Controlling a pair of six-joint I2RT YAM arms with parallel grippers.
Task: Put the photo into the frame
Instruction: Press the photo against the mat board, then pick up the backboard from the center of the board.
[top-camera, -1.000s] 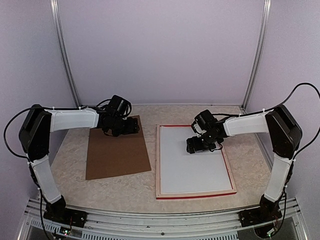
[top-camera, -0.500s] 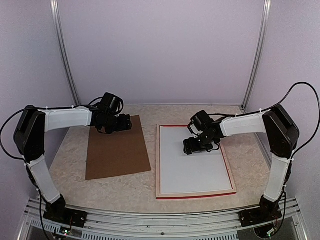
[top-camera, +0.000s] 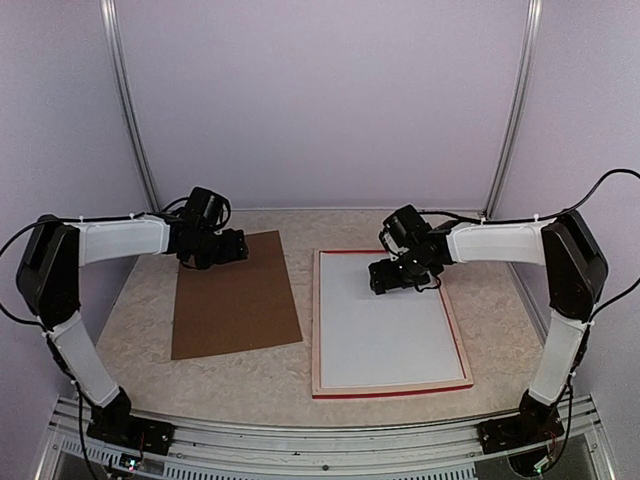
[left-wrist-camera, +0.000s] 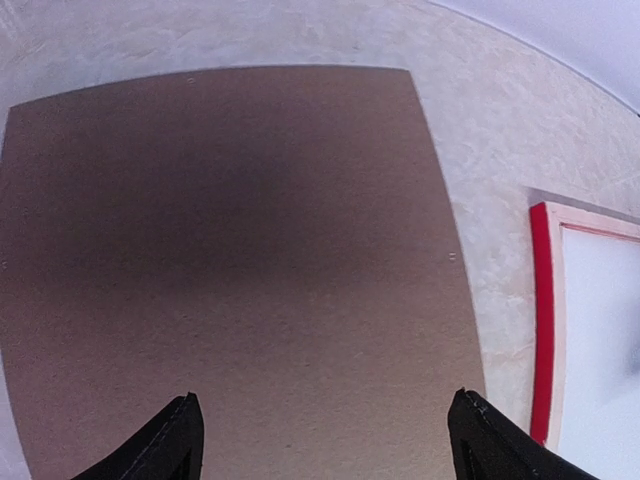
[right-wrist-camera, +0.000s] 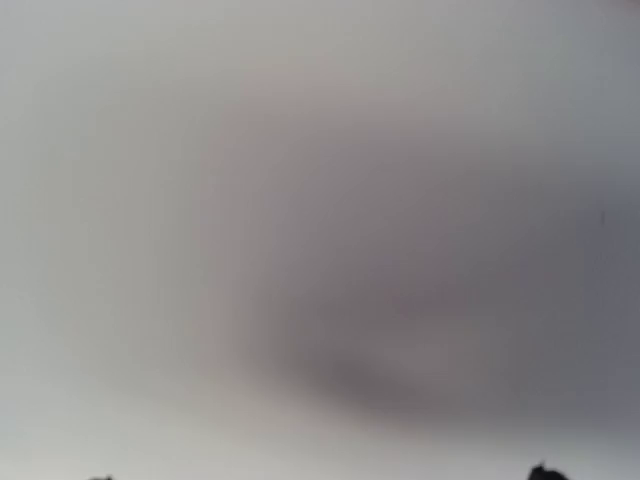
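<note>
The frame (top-camera: 318, 330) lies flat at centre right, with pale wood sides and red strips at its far and near ends. A plain white sheet (top-camera: 385, 335) fills it. The red and dark photo is not in view. My right gripper (top-camera: 392, 278) hovers close over the far part of the white sheet. In the right wrist view only a blurred white surface (right-wrist-camera: 300, 200) shows, with the fingertips (right-wrist-camera: 545, 471) wide apart at the bottom edge. My left gripper (top-camera: 220, 250) is open and empty over the far left corner of the brown backing board (top-camera: 235, 300). In the left wrist view its fingertips (left-wrist-camera: 180, 440) spread wide above the board (left-wrist-camera: 230, 250).
The frame's red edge (left-wrist-camera: 541, 320) shows at the right of the left wrist view, a strip of speckled table (left-wrist-camera: 490, 250) between it and the board. White walls and metal posts (top-camera: 505, 110) close in the table at the back and sides.
My left gripper has moved left along the board's far edge. My right gripper has shifted a little toward the far end of the frame.
</note>
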